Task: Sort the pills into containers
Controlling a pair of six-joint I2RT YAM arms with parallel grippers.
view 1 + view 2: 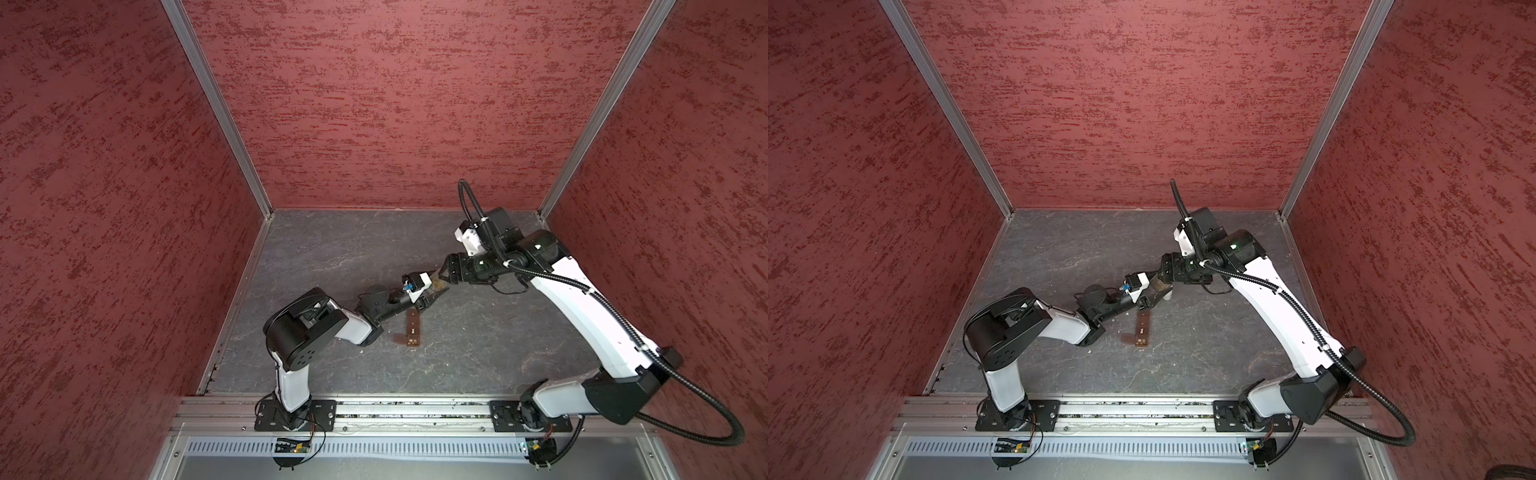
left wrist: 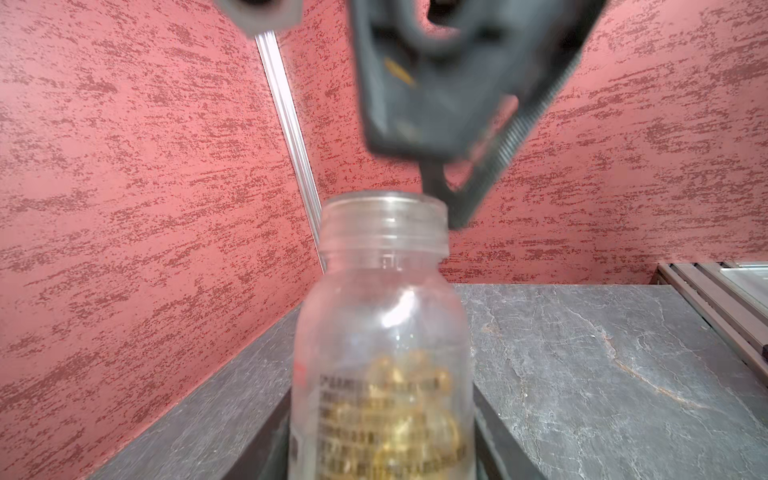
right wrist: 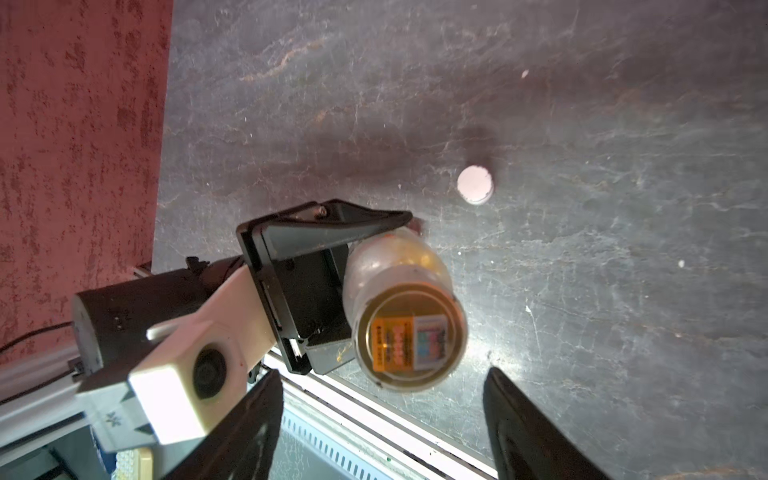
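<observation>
The grey stone-look worktop point(image 1: 332, 257) fills the floor of the red-walled booth, and both arms reach in toward its middle. The left claw point(image 1: 427, 300) is clamped round the body of a clear bottle point(image 2: 382, 332). It holds the bottle up off the worktop, upright so the open mouth faces the right claw point(image 1: 445, 275). That right claw is spread wide, its fingers point(image 3: 257, 424) gripping nothing, and it sits just at the bottle's mouth.

The containers point(image 1: 412, 330), a long brown box of small cells, lie flat on the worktop just on the near side of the left claw, apart from the bottle. Yellow capsules point(image 2: 399, 395) are heaped inside the bottle. A white cap point(image 3: 476, 185) lies on the worktop near it. A few pills point(image 3: 524, 74), tiny whitish bits, lie loose on the worktop, well apart from one another. Whether any sit in the cells I cannot tell.
</observation>
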